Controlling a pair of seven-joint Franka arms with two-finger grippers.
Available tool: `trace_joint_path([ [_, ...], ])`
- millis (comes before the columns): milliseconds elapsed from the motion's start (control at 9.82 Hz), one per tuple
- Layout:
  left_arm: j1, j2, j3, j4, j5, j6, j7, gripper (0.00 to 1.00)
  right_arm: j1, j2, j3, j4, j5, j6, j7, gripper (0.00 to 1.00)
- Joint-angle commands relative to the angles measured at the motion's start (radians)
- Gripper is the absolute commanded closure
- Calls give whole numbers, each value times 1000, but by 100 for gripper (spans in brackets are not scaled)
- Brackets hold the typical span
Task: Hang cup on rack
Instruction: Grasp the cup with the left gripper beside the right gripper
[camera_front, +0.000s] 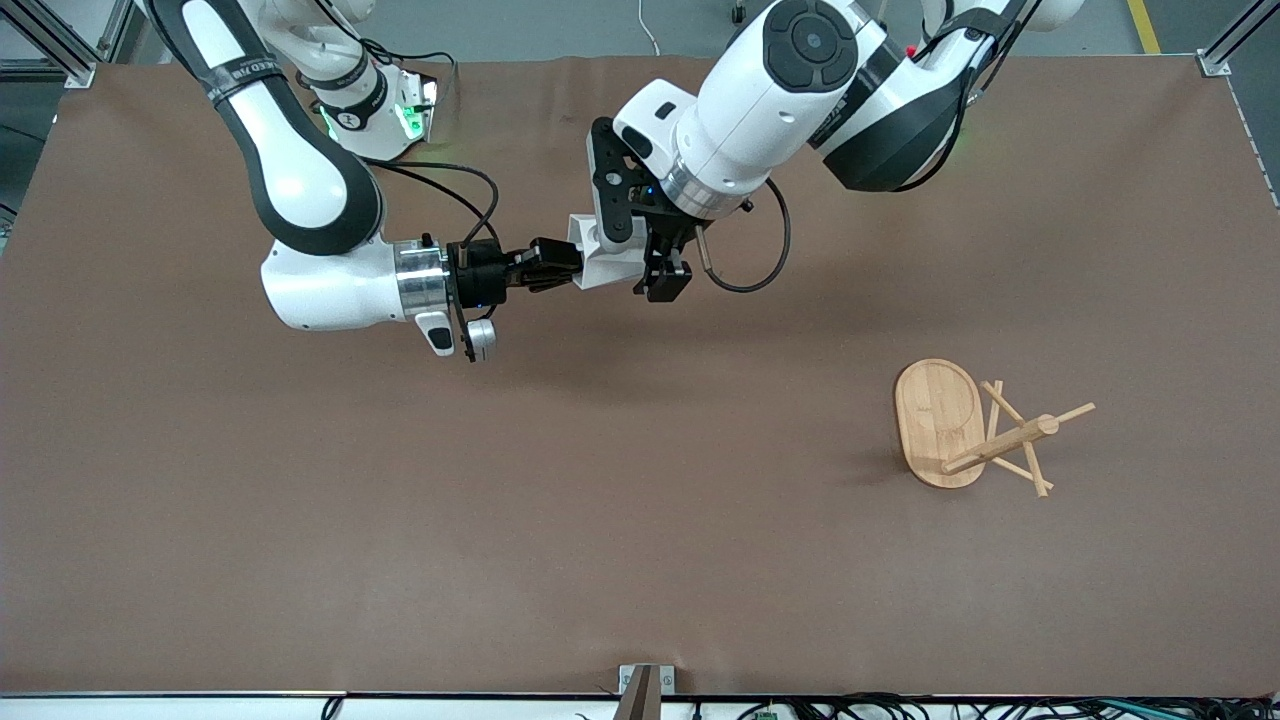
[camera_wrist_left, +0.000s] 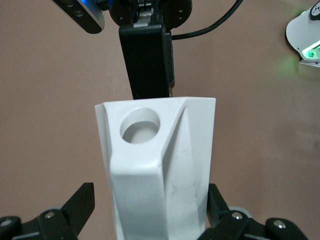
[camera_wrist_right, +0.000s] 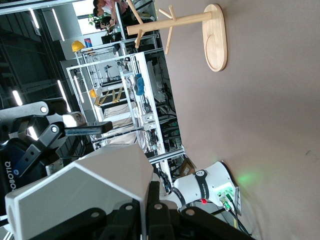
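The rack (camera_front: 965, 428) is placed nearest to the front camera, toward the left arm's end of the table. It is seen with its oval base (camera_front: 938, 420) on the brown table (camera_front: 640, 560); its post (camera_front: 1000, 444) and crossing pegs are visible above the base. In the right wrist view the rack (camera_wrist_right: 200, 27) is shown well apart from both grippers.

The cup (camera_front: 606, 252) is held in the air over the middle of the table, between the two grippers. It is gripped by the right gripper (camera_front: 560, 264), whose fingers are closed onto one end of it, the arm being stretched level above the table. In the right wrist view the white faceted body of the cup (camera_wrist_right: 80, 192) is seen directly at the fingers.

The left gripper (camera_front: 640, 250) is positioned around the cup from above. In the left wrist view its fingers (camera_wrist_left: 75, 207) are seen spread on either side of the cup (camera_wrist_left: 160, 170) and are not closed on it. The handle with its round hole (camera_wrist_left: 140, 119) is turned toward this camera, and the right gripper (camera_wrist_left: 147, 60) is seen at the cup's other end.
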Motion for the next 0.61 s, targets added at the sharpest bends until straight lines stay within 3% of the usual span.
trace_joint_path([
  [0, -9, 21, 0, -34, -2, -4, 1, 50, -20, -42, 27, -12, 54, -7, 0, 98],
  [102, -14, 21, 0, -34, 3, -4, 0, 77, -20, -42, 27, -12, 54, -7, 0, 98],
  [204, -14, 21, 0, -34, 3, -4, 0, 91, -20, -42, 27, -12, 54, -7, 0, 98],
  [305, -11, 21, 0, -32, 5, -4, 9, 100, -20, -42, 27, -12, 54, -8, 3, 97],
  [407, -6, 19, 0, -32, 5, -4, 12, 100, -21, -40, 25, -9, 53, -13, 33, 95],
  [509, -3, 19, 0, -31, 6, -4, 12, 100, -24, -40, 25, -3, 39, -16, 52, 53],
])
